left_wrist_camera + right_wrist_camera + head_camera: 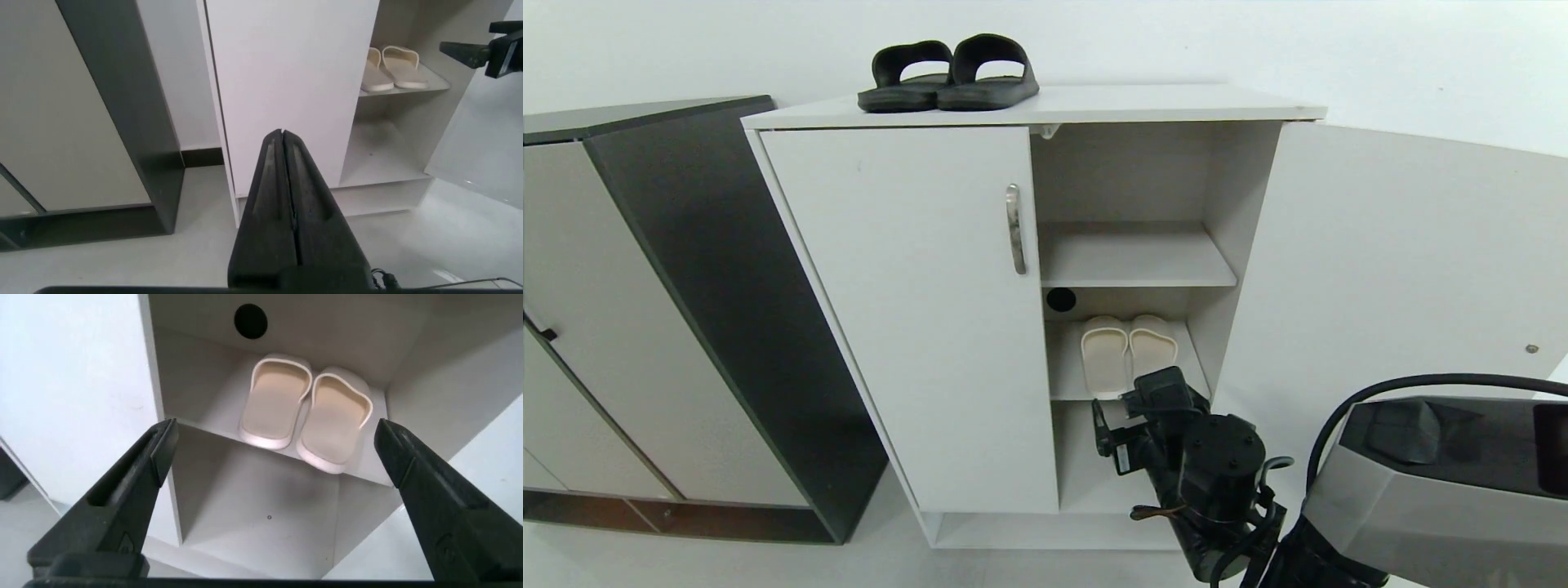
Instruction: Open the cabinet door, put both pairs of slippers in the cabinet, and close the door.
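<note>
The white cabinet [1241, 188] is standing against the wall, taking up the middle of the head view. Its right door [1380, 286] is hanging wide open, swung out toward the robot's right, and is exposing 2 shelves and a bottom compartment. To the robot's left, a grey cabinet [727, 286] with a dark side panel is standing just beside the white one. The left door [907, 310] of the white cabinet is sitting shut.

The right gripper [275, 429] is hovering just in front of the open compartments, level with the lower shelf. Its 2 fingers are spread wide apart and are gripping nothing. The left gripper [282, 139] is hanging low in front of the shut left door, well apart from it. Its 2 fingers are pressing flat against each other with nothing between them.

The black slippers [947, 77] are resting side by side on top of the white cabinet, above the shut door and touching each other. The cream slippers [1129, 353] are lying side by side inside the cabinet on the lower shelf [1062, 367], in the middle compartment, apart from the right gripper. The upper shelf [1135, 257] is sitting above them.

A metal handle [1014, 229] is standing upright along the shut door's inner edge. A round hole [1061, 300] is showing in the back panel just above the cream slippers.
</note>
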You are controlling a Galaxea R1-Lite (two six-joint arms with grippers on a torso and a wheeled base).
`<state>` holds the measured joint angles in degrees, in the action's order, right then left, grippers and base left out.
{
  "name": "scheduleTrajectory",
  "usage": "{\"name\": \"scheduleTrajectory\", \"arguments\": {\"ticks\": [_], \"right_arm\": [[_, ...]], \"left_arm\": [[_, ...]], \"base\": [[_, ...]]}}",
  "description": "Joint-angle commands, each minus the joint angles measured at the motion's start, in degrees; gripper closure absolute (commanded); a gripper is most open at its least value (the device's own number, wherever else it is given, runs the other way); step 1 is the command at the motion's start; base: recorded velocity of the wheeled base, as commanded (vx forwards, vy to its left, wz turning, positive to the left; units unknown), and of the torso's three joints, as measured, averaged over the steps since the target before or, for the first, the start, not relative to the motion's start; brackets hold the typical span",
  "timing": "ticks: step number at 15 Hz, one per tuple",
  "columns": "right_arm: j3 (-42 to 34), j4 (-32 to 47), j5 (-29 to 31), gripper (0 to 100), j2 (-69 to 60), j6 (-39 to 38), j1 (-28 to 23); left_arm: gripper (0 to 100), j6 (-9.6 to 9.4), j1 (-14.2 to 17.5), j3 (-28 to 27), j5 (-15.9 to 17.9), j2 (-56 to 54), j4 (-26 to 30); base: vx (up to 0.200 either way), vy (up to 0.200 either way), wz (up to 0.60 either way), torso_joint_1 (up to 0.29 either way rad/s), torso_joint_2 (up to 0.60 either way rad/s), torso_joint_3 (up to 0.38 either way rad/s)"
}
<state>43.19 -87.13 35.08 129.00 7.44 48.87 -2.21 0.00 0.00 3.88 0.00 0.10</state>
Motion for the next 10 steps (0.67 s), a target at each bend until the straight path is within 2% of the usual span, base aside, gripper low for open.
{"name": "scheduleTrajectory", "arguments": {"ticks": [1,6,10], "right_arm": [[0.0,0.0,0.0,0,0.1,0.0,0.0],[-2.3,-0.9,-1.9,0,0.3,0.3,-0.7],[-3.4,-1.0,-2.2,0,0.2,0.3,-0.7]], "left_arm": [[100,0.01,0.0,0.0,0.0,0.1,0.0],[100,0.1,0.0,0.0,0.0,0.1,0.0],[100,0.1,0.0,0.0,0.0,0.1,0.1]], "base": [[0.0,0.0,0.0,0.0,0.0,0.0],[0.0,0.0,0.0,0.0,0.0,0.0],[0.0,0.2,0.0,0.006,0.0,0.001]]}}
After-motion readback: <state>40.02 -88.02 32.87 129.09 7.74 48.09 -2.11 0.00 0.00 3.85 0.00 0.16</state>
